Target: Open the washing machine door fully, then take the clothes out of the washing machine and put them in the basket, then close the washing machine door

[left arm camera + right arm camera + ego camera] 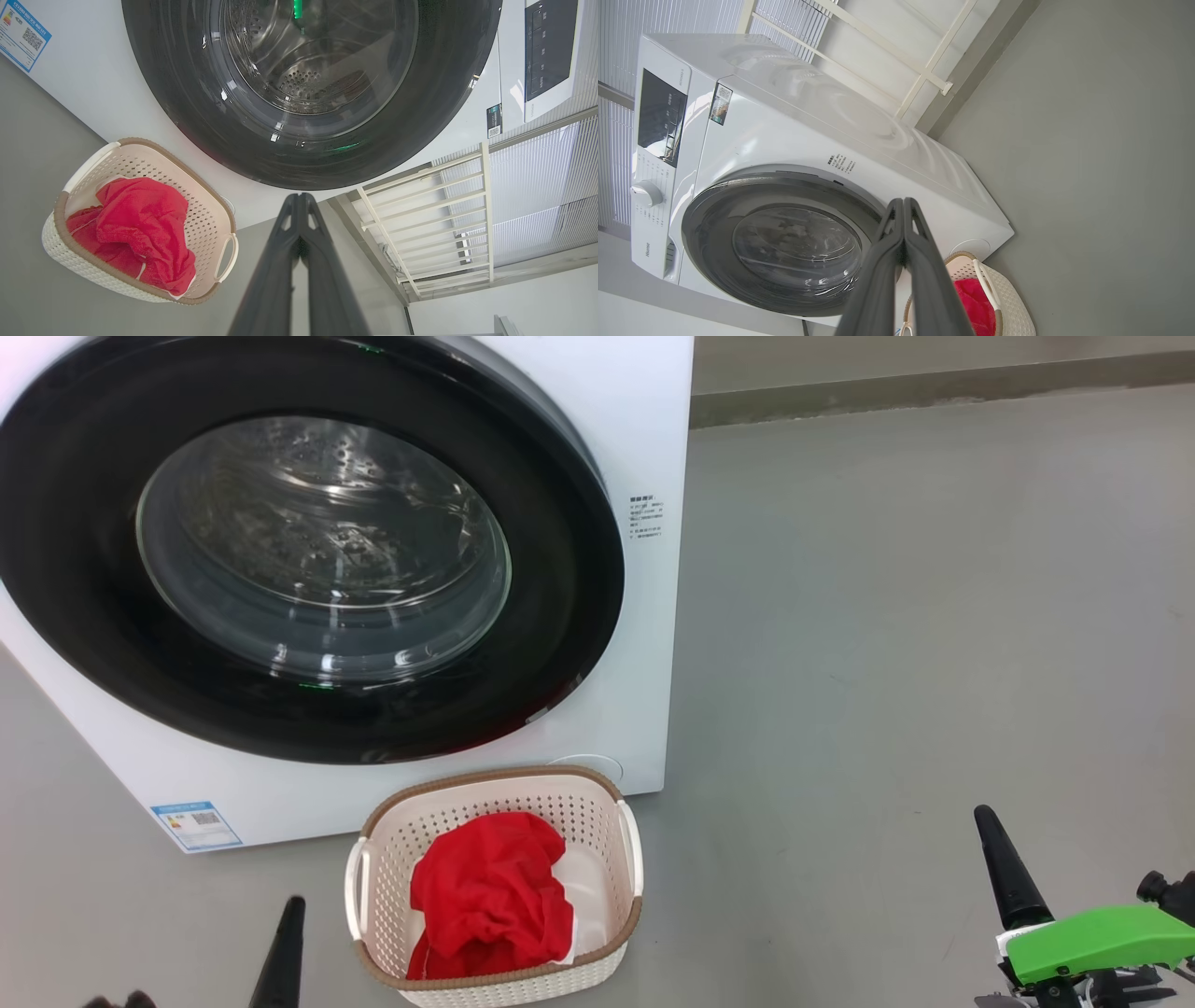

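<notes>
The white washing machine (pixel 644 420) stands ahead with its round black-rimmed door (pixel 560 616) lying flat against the front, the steel drum visible through the glass. On the floor just in front sits the cream basket (pixel 607 821) with the red clothes (pixel 490 896) heaped inside. My left gripper (pixel 280 952) is low at the bottom left, short of the basket, its fingers (pixel 285 224) pressed together and empty. Off to the right of the basket, my right gripper (pixel 1004 868) is also shut on nothing, its fingers (pixel 889 224) touching along their length.
Grey floor (pixel 887 616) spreads wide to the right of the machine up to a wall skirting (pixel 934 387). A white railing (pixel 430 210) and slatted blinds (pixel 537 186) stand beside the machine. The control panel (pixel 658 116) and dial (pixel 644 193) sit at the machine's top.
</notes>
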### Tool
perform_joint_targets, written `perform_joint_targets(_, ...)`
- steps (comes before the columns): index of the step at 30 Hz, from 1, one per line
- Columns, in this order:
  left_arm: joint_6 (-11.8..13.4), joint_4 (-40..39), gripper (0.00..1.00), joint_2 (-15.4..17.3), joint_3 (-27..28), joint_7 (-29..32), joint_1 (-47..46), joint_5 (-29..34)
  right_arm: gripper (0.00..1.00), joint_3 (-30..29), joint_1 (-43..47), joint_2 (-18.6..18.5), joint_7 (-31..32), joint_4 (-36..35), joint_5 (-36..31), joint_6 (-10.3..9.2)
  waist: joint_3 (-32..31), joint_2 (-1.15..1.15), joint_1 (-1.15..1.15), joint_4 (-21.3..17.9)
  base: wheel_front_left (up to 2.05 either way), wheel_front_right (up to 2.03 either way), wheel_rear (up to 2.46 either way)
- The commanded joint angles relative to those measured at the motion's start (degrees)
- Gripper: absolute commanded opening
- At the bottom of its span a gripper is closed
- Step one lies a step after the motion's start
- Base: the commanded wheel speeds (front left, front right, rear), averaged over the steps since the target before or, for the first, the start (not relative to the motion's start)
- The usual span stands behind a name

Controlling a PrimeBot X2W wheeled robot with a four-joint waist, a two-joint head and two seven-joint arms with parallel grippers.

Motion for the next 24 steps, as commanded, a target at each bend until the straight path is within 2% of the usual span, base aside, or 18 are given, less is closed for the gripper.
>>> perform_joint_targets(1, -0.28, -1.28, 0.00, 0.77, 1.58, 0.57, -3.44, -2.09, 0.00, 0.47, -3.03, -0.34, 0.56, -1.42, 2.08, -0.03, 0.11, 0.00, 0.00, 0.04, 0.00, 0.00, 0.00)
perform_joint_targets(24, -0.35, -1.07, 0.00, 0.90, 2.06, 4.35, -5.53, -16.81, 0.00, -0.93, -4.59, -0.02, 4.43, -1.37, 16.07, -0.04, 1.28, 0.00, 0.00, 0.36, 0.00, 0.00, 0.00)
